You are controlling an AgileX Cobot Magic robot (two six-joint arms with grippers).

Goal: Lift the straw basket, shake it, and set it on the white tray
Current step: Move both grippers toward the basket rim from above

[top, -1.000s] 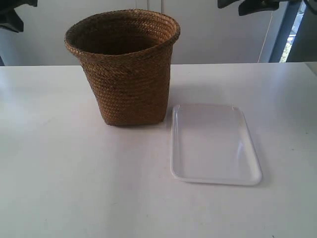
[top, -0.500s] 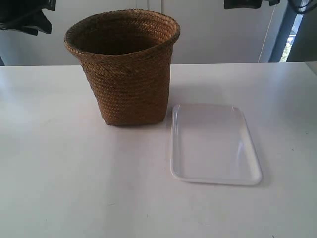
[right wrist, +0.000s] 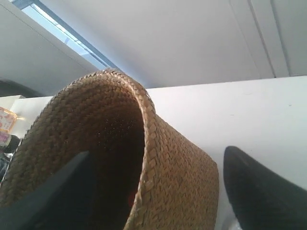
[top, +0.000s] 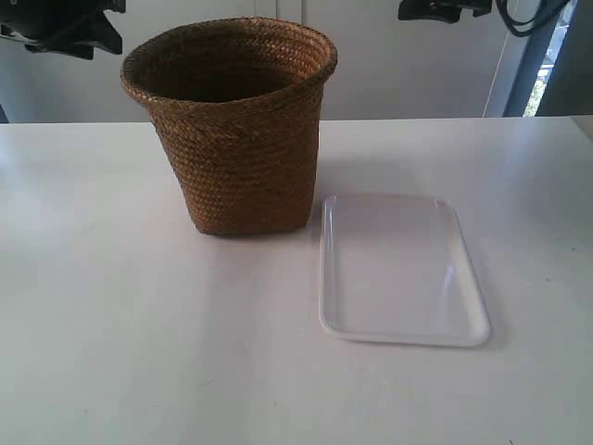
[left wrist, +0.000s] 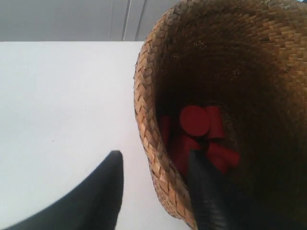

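Observation:
The straw basket [top: 236, 139] stands upright on the white table, just left of the white tray [top: 398, 269], which has nothing on it. Several red pieces [left wrist: 194, 120] lie at the basket's bottom. My left gripper [left wrist: 154, 155] is open just left of the basket's rim [left wrist: 146, 110]; one finger [left wrist: 206, 191] shows against the inside, the other [left wrist: 108, 191] against the table. My right gripper [right wrist: 158, 154] is open too, its fingers still clear of the basket, to the right of its rim. Neither holds anything. High up, the arm at the exterior view's left [top: 65, 23] and the arm at the exterior view's right [top: 440, 9] are partly cut off.
The white table [top: 139, 352] stretches wide in front of the basket and tray. A pale wall stands behind it, with a window strip [top: 547, 65] at the far right.
In the exterior view both arms have moved inward along the top edge toward the basket. Basket and tray have not moved.

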